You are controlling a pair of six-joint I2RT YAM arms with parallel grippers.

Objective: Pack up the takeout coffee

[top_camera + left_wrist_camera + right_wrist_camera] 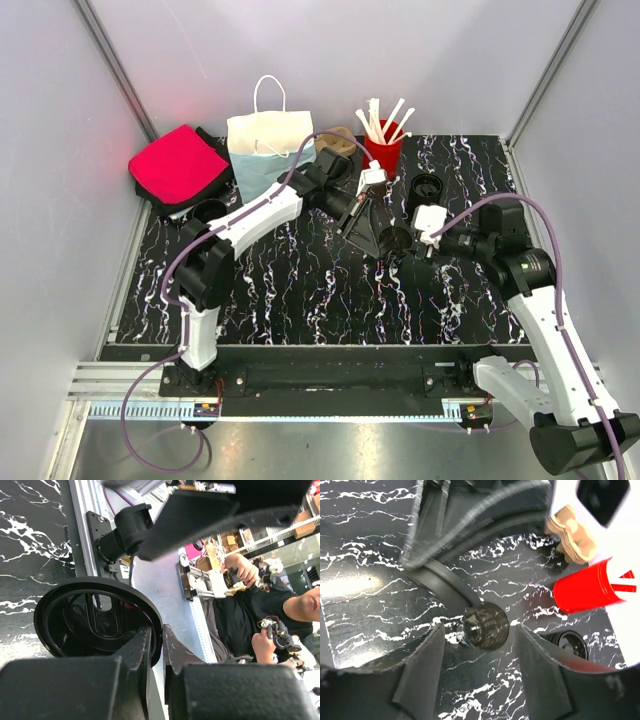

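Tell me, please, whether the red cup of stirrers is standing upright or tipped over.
Upright: the red cup stands on its base, with white stirrers fanning up out of its open top.

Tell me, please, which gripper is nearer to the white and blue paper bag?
Left. The left gripper, shut on a black lid, is right of the paper bag and closer to the arm bases; the right gripper is farther right, beyond the left one.
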